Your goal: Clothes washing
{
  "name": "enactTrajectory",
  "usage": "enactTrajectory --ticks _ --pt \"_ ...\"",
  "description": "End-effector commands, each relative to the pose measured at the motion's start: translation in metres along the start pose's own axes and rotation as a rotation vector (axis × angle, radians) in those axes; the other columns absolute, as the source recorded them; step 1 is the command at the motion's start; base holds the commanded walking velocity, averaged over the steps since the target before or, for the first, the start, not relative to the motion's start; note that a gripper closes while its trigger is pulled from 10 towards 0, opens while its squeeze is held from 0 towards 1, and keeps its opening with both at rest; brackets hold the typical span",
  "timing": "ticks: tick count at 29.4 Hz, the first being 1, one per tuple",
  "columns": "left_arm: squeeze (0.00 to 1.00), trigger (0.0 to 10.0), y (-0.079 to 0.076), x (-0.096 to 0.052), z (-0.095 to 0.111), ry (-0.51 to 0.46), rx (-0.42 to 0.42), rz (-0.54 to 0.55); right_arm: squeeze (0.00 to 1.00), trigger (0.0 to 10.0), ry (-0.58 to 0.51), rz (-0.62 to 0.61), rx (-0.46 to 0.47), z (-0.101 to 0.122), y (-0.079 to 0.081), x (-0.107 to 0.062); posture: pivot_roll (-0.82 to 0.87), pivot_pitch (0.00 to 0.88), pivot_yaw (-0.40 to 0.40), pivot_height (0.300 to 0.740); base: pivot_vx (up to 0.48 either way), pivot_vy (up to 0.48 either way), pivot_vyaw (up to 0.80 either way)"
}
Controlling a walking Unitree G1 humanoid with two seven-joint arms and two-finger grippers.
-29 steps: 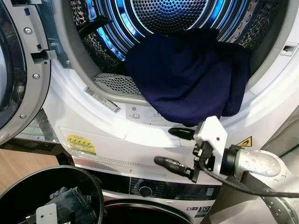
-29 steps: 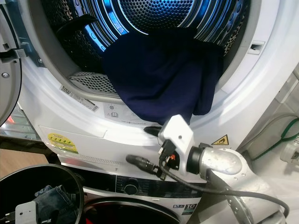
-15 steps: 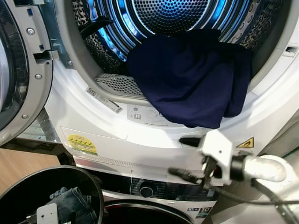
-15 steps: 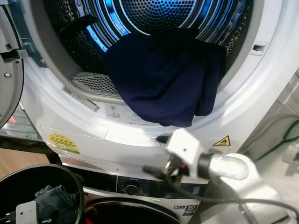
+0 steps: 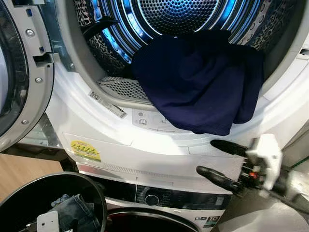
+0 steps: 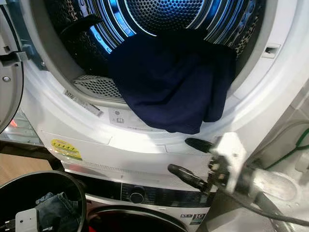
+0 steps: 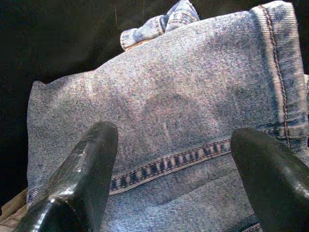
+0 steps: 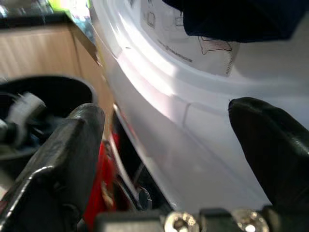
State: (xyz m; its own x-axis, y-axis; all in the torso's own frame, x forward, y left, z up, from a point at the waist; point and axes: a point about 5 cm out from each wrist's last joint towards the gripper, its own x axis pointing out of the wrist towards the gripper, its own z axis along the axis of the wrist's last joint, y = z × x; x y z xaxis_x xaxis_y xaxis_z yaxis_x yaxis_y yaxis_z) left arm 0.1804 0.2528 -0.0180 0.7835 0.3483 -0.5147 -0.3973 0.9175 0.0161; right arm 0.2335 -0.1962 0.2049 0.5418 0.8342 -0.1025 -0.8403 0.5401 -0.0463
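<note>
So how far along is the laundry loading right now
Done: the dark blue garment lies in the drum, one edge draped over the door rim. In hand: nothing; the right gripper hangs open below it, and the left gripper is open over the jeans. Left: the jeans in the black basket.

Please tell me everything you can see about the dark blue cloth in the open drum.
The dark blue cloth is a soft, crumpled garment, plain in colour, lying half inside the lit metal drum. Its lower part hangs out over the white door rim, covering some printed symbols there. Neither gripper touches it; the right gripper is open, just below its hanging edge.
</note>
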Motion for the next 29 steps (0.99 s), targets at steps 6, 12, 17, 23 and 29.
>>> enactTrajectory --ticks 6,12,17,23,29 --pt "0.00 10.0 -0.001 -0.002 -0.010 0.032 -0.005 -0.009 0.00 10.0 -0.123 0.037 0.009 0.015 0.007 -0.003 0.03 0.000 -0.052 0.740 0.000 0.000 0.00" --pt "0.00 10.0 -0.002 -0.001 -0.009 0.027 -0.005 -0.009 0.00 10.0 -0.179 0.000 0.015 0.022 0.000 0.004 0.04 0.000 -0.051 0.740 0.000 0.000 0.00" --pt "0.00 10.0 -0.002 0.000 -0.008 0.024 -0.002 -0.011 0.00 10.0 -0.183 -0.023 0.012 0.022 -0.003 0.010 0.05 0.000 -0.049 0.740 0.000 0.000 0.00" --pt "0.00 10.0 -0.001 0.001 -0.006 0.016 0.000 -0.010 0.00 10.0 -0.242 -0.003 0.014 0.030 -0.001 0.011 0.05 0.000 -0.047 0.740 0.000 0.000 0.00" --pt "0.00 10.0 0.000 0.001 -0.005 0.016 0.000 -0.004 0.00 10.0 -0.373 0.058 0.020 0.049 0.005 0.007 0.05 0.000 -0.047 0.740 0.000 0.000 0.00"
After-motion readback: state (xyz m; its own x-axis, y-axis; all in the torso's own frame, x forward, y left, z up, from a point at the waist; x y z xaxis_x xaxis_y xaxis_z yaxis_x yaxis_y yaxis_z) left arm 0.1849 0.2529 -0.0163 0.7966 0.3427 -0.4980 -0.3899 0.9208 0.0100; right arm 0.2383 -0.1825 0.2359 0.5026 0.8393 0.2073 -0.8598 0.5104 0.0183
